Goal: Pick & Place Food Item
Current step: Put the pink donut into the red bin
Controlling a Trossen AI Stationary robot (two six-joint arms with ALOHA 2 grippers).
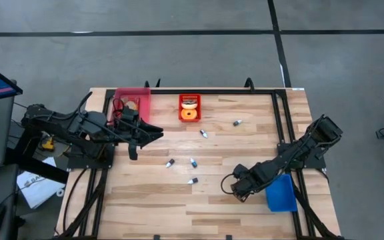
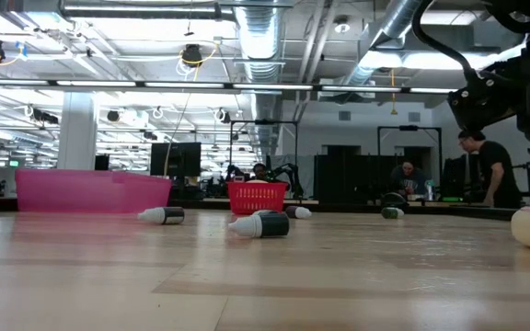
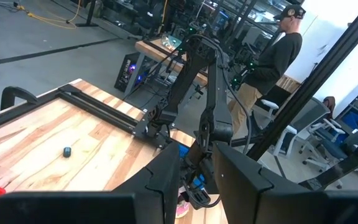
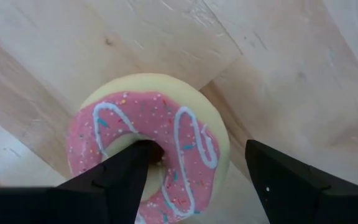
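Under the right wrist camera only, pink-iced donut (image 4: pixel 148 146) between wide-apart jaws; left jaws' state unclear

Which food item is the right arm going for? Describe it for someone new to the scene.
On the wooden table, beside the blue bin, the open right gripper straddles a donut. Its pink icing with white squiggles is unlike the orange donut in the red basket.

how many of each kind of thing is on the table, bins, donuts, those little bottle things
bins: 3, pink bin, red basket, blue bin
donuts: 3, two in the red basket, pink-iced donut under the right tool
small bottles: 5, e.g.
total: 11
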